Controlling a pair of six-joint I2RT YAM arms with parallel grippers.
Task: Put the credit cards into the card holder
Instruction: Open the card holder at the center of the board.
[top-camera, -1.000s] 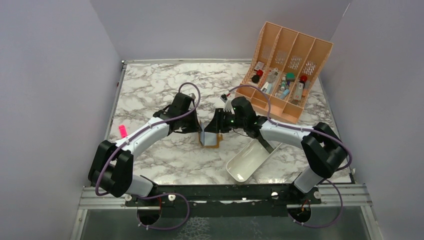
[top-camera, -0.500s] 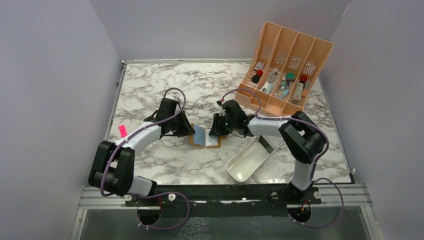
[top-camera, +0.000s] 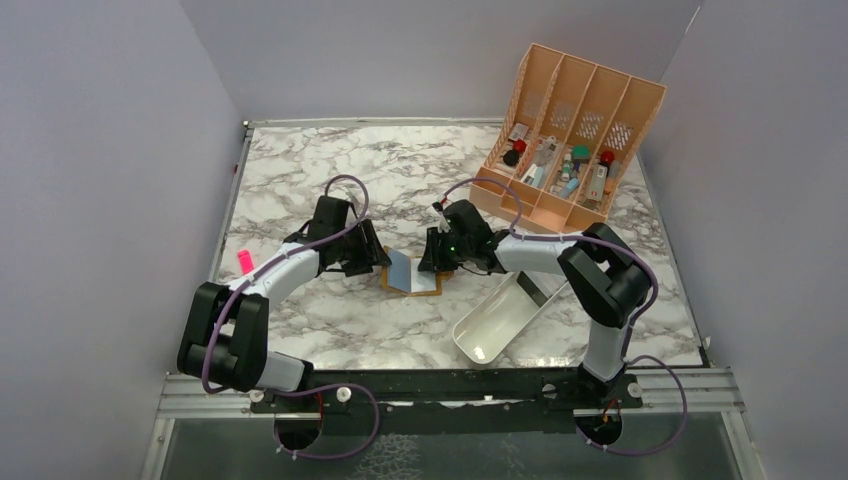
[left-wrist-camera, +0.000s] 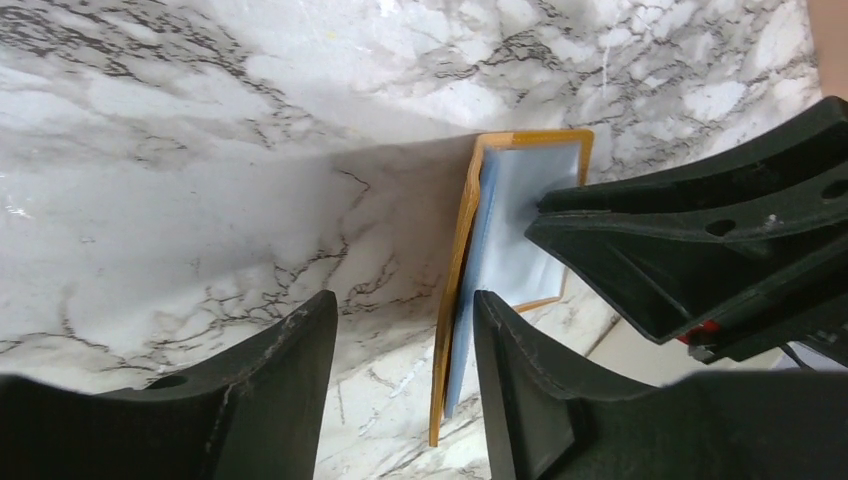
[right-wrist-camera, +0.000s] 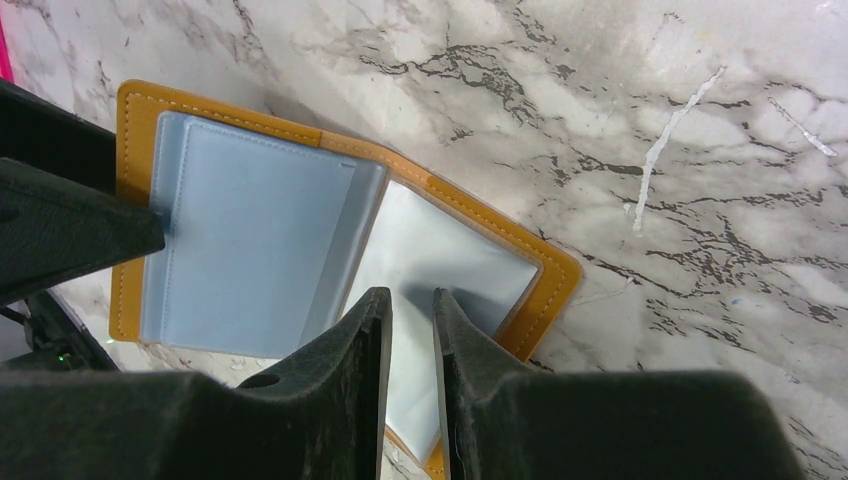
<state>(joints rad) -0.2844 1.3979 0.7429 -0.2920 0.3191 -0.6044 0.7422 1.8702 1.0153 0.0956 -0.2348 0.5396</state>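
Right wrist | card holder (right-wrist-camera: 135, 125): mustard stitched leather, open | marble-veined table (right-wrist-camera: 700, 150)

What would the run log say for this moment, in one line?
wallet: open | card: none seen in it | left tool: open, beside wallet | right tool: narrow, on wallet, grip unclear

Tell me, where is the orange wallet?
Seen from above, the card holder lies open mid-table between the left gripper and right gripper, left of the white tray.
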